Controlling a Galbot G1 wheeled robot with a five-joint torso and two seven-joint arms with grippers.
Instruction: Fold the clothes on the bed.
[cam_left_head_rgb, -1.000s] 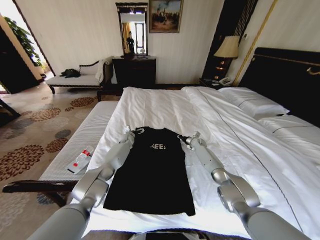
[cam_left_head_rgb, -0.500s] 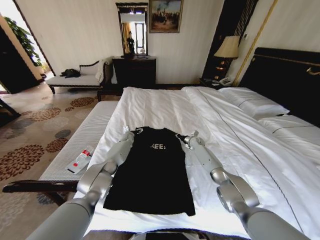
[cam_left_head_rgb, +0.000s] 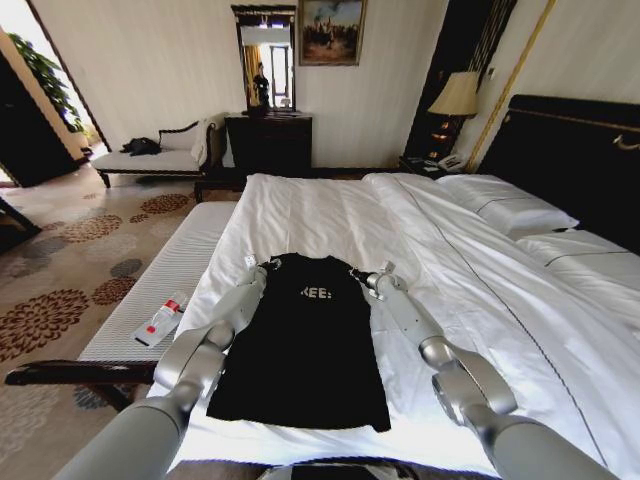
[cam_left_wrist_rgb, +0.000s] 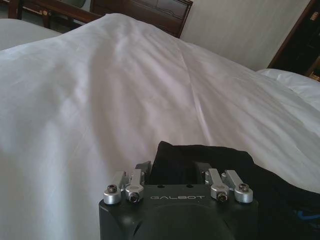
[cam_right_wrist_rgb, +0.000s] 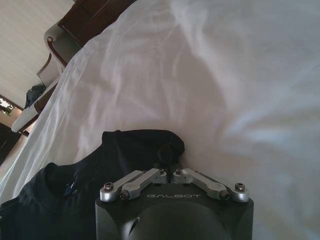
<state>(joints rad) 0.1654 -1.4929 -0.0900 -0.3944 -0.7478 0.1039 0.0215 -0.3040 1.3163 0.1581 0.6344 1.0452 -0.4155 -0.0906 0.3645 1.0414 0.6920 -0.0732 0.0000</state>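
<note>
Evidently both grippers are at the shoulders of the black T-shirt (cam_left_head_rgb: 305, 345) — left gripper (cam_left_head_rgb: 262, 267) still closing and right gripper (cam_left_head_rgb: 366, 279) clenched on a corner of cloth — at the frame's centre on the white bed (cam_left_head_rgb: 480, 290), probably so the top edge can fold evenly.
</note>
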